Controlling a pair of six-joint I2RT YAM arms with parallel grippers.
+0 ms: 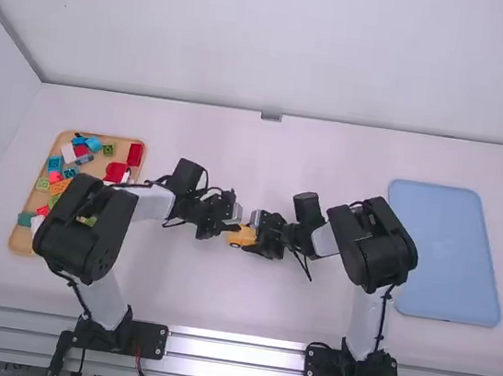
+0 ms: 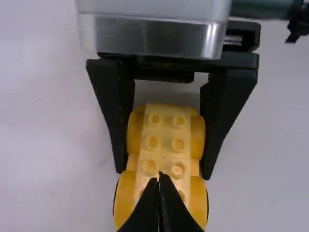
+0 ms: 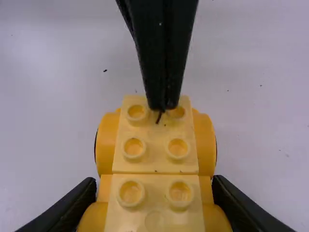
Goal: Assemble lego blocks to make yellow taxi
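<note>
Right wrist view — yellow car base [image 3: 155,166] pinched inside the right claw [image 1: 255,236] — left claw [image 1: 230,228], pressed together, over its studs.

My jaws are black, and the car [image 3: 155,145] between them is yellow: paler on top, where round studs [image 3: 131,193] of the same pale yellow run in pairs, and deeper, nearly amber, on its sides [image 3: 107,147]. The blocks [image 1: 134,153] mix red, blue, green, orange and white on a tan tray [image 1: 24,240]. The other tray [image 1: 447,251] is plain light blue. My table [image 1: 238,149] is white, with small dark specks. My arms [image 1: 152,203] are white and black.
</note>
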